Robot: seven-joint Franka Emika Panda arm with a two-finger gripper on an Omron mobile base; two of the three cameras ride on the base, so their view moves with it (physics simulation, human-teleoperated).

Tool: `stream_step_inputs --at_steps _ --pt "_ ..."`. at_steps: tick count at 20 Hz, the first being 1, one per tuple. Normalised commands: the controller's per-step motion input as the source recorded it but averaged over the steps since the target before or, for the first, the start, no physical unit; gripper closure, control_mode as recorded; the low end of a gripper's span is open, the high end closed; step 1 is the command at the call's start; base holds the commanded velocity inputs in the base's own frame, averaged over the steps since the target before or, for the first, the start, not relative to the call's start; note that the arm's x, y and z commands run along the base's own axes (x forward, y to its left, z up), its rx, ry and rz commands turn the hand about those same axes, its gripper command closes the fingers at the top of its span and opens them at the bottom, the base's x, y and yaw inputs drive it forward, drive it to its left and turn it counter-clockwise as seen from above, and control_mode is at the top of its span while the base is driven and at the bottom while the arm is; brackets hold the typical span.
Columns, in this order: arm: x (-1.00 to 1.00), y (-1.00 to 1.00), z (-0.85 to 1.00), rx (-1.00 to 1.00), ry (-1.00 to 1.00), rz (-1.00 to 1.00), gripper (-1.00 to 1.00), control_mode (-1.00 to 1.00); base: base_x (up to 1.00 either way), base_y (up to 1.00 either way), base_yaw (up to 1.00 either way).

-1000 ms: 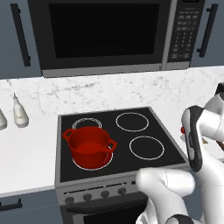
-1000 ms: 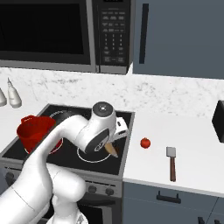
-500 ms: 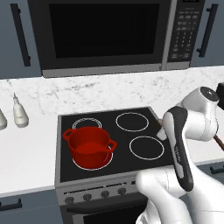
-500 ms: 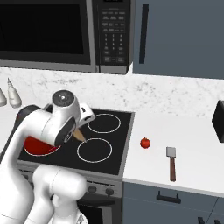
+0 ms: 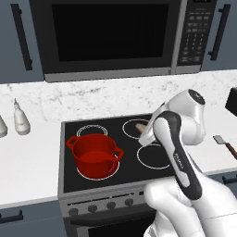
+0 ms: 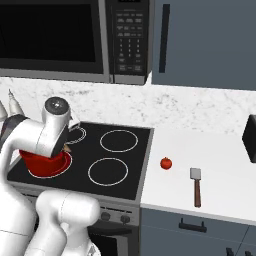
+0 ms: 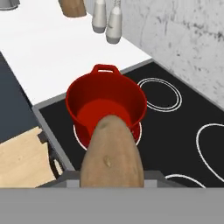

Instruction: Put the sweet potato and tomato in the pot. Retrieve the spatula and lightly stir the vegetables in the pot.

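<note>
A brown sweet potato (image 7: 111, 157) is held in my shut gripper (image 5: 145, 133) and covers the fingertips in the hand view. It hangs over the stove, just right of and above the red pot (image 7: 83, 107), which stands lidless with nothing in it on the front left burner (image 5: 95, 162). In the right base view my arm hides part of the pot (image 6: 44, 163). The tomato (image 6: 166, 163) rests on the white counter right of the stove. The spatula (image 6: 195, 185) lies a little further right, blade toward the wall, and its blade (image 5: 219, 139) shows at the right edge of the left base view.
A black stovetop (image 5: 157, 159) has several ring burners. Two pale bottles (image 7: 108, 19) stand on the counter left of the stove against the marble wall. A microwave (image 5: 111, 37) hangs above. A dark appliance (image 6: 250, 137) sits at the far right.
My arm has swung left from the right burners across the stove, carrying the sweet potato to just beside the pot. Tomato, spatula and pot have stayed put.
</note>
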Motion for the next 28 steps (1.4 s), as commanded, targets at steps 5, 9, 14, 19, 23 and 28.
stream_step_inputs --at_steps 5,9,14,19,23,28 --pt "0.72 0.81 0.02 0.15 0.0 0.14 1.0 -1.0 0.0 0.0 0.0" --pt "0.32 0.81 -0.07 0.07 0.0 0.02 1.0 -1.0 0.0 0.0 0.0" --pt "0.1 0.88 -0.34 0.0 0.07 0.0 1.0 -1.0 0.0 0.0 0.0" --pt "0.29 0.37 -0.64 0.0 0.02 0.0 1.0 -1.0 0.0 0.0 0.0" --pt "0.44 0.0 -0.79 0.0 0.0 0.0 1.0 -1.0 0.0 0.0 0.0" --pt "0.25 0.22 -0.4 0.0 0.0 0.0 1.0 -1.0 0.0 0.0 0.0"
